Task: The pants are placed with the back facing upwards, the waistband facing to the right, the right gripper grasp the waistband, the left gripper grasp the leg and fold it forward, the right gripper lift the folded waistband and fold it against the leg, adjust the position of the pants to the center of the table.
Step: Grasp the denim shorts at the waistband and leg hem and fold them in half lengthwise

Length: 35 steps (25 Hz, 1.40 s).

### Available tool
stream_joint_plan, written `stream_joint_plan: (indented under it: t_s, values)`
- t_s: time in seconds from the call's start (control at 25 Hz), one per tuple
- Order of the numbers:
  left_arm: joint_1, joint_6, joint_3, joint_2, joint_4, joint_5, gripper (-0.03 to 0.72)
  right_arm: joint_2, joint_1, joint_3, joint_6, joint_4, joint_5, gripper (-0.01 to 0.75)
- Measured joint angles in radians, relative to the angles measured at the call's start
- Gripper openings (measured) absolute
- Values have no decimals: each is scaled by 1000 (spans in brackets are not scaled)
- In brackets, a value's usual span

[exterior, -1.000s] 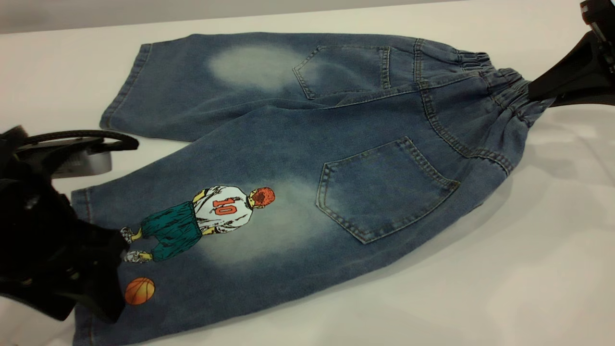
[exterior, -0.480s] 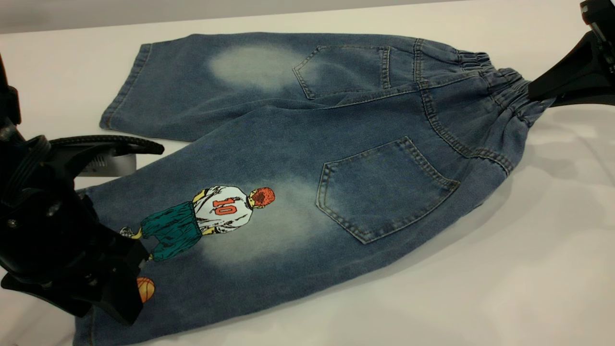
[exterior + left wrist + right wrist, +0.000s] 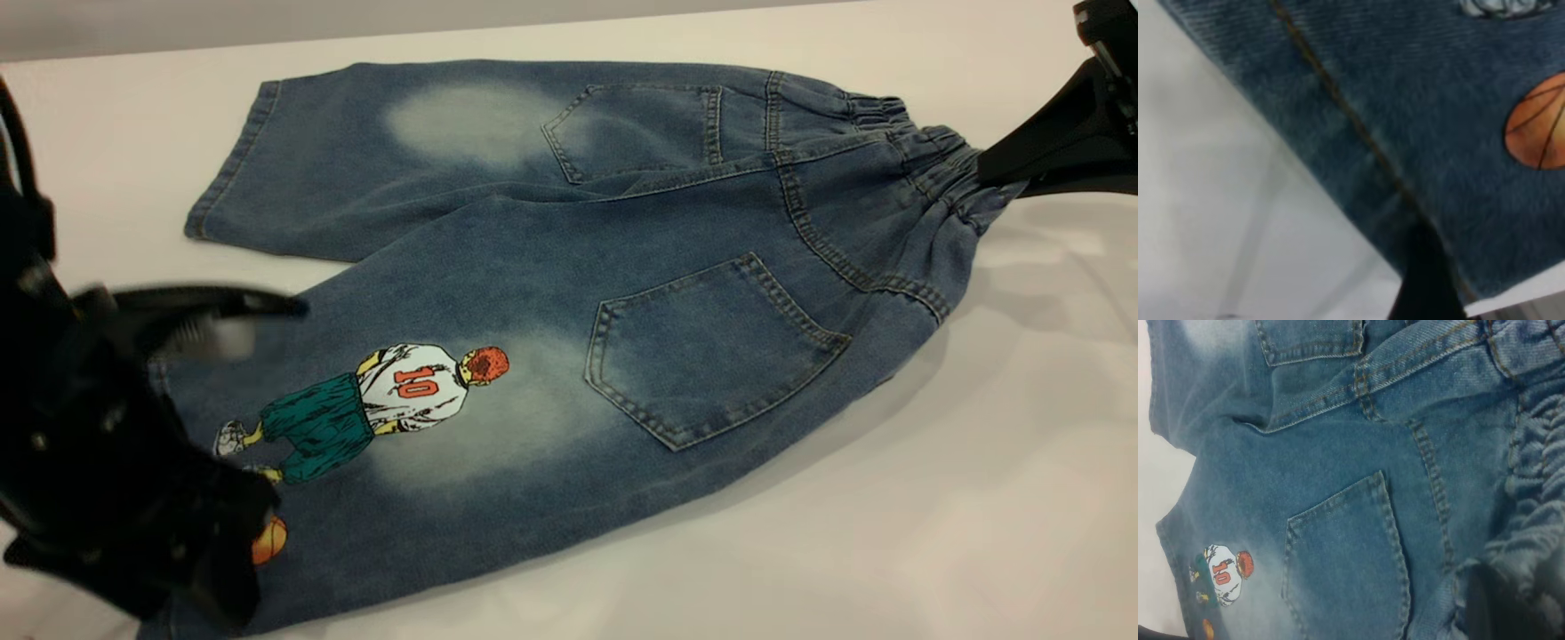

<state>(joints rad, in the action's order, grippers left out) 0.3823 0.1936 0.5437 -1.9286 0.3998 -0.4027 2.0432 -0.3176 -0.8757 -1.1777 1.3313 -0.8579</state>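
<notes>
Denim pants (image 3: 569, 267) lie flat, back side up, on the white counter (image 3: 933, 533), legs toward the exterior view's left, waistband (image 3: 942, 169) at the right. Two back patch pockets face up, one on each half.

Right gripper (image 3: 987, 173) at the far right edge, fingers closed on the gathered waistband, elastic bunched and pulled up slightly off the counter there. In the right wrist view the ruched waistband (image 3: 1531, 520) fills the side nearest the camera, with a dark gripper finger (image 3: 1485, 607) against it.

Left gripper (image 3: 209, 569) low at the near-left corner, over the hem end of the printed leg (image 3: 373, 462). Its black body covers part of the orange basketball print (image 3: 269, 540). Cannot tell how far its fingers are apart or whether they have cloth. Left wrist view: hem (image 3: 1358, 127) with tan stitching runs diagonally, one dark finger tip (image 3: 1425, 280) lies at the hem edge, basketball print (image 3: 1538, 123) close by, bare counter (image 3: 1211, 200) beyond the hem.

Player print (image 3: 391, 400) in a white number 10 shirt sits mid-leg, clear of the left gripper. Plain leg (image 3: 356, 151) lies farther back, flat, touched by nothing.
</notes>
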Motion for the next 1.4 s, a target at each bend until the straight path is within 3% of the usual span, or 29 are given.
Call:
stream_joint_plan:
  t_s: [0.36, 0.48, 0.76, 0.88, 1.32, 1.4]
  values:
    - [0, -1, 1, -28, 1, 11, 434, 0, 0, 0, 0, 0, 0, 26]
    - [0, -1, 0, -31, -9, 17, 363, 0, 0, 0, 0, 0, 0, 26]
    - [-1, -1, -3, -34, -8, 27, 110, 0, 0, 0, -2, 0, 0, 26]
    - [-1, -1, -3, -34, -1, 32, 49, 0, 0, 0, -6, 0, 0, 26]
    - [1, 12, 89, -14, 6, 23, 27, 0, 0, 0, -6, 0, 0, 26]
    - [1, 12, 114, 9, -4, -27, 27, 0, 0, 0, -6, 0, 0, 26]
